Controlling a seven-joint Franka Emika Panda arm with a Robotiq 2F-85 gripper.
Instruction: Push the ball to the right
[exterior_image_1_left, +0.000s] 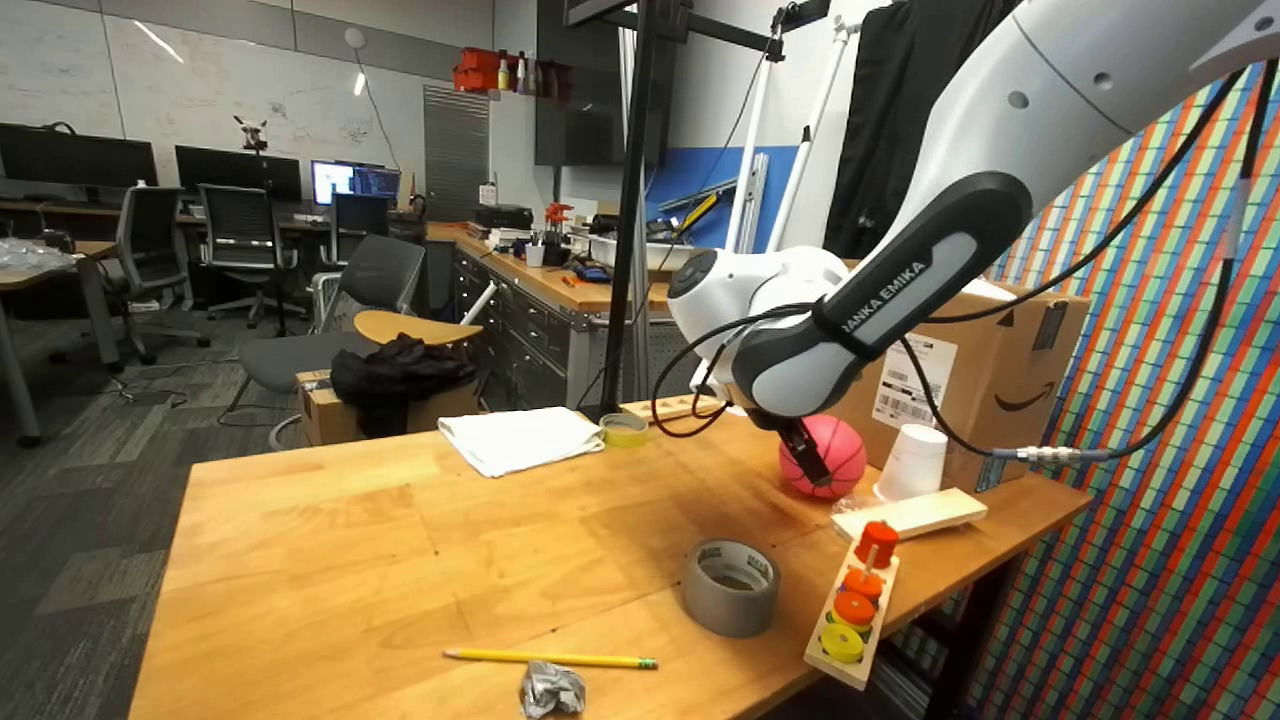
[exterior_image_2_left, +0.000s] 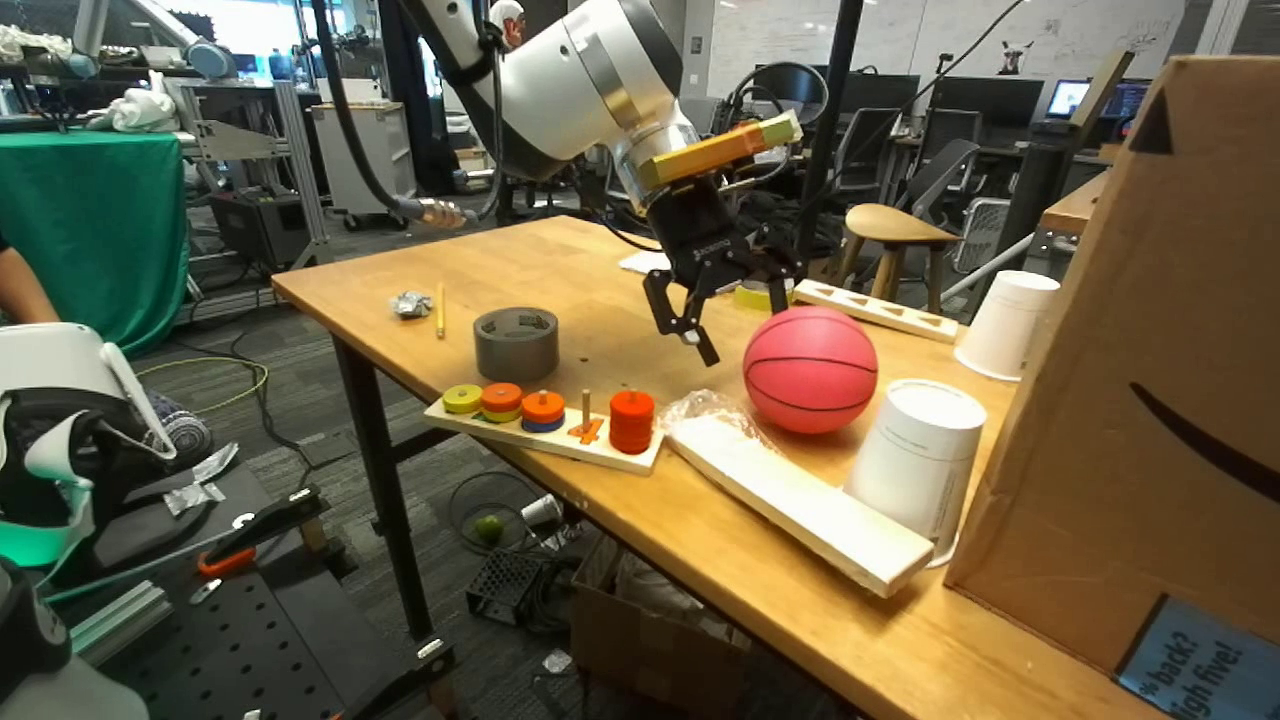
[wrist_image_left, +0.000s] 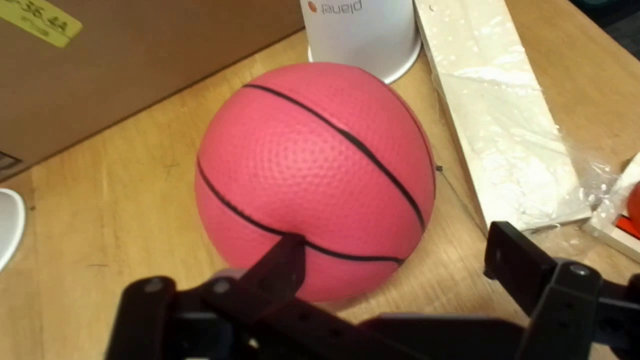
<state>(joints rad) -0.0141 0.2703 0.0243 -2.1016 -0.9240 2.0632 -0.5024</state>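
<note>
The pinkish-red ball with dark seams sits on the wooden table in both exterior views and fills the middle of the wrist view. My gripper is open and tilted down at the ball. In the wrist view the gripper has its left finger against the ball's near side, where the surface looks slightly dented. The right finger stands apart from the ball, over bare wood, so the ball is not between the fingers. In an exterior view the gripper covers part of the ball.
A cardboard box stands behind the ball. Upside-down white cups stand close to it. A wrapped wooden board lies beside the ball. A ring-stacking toy and grey tape roll lie near the table edge.
</note>
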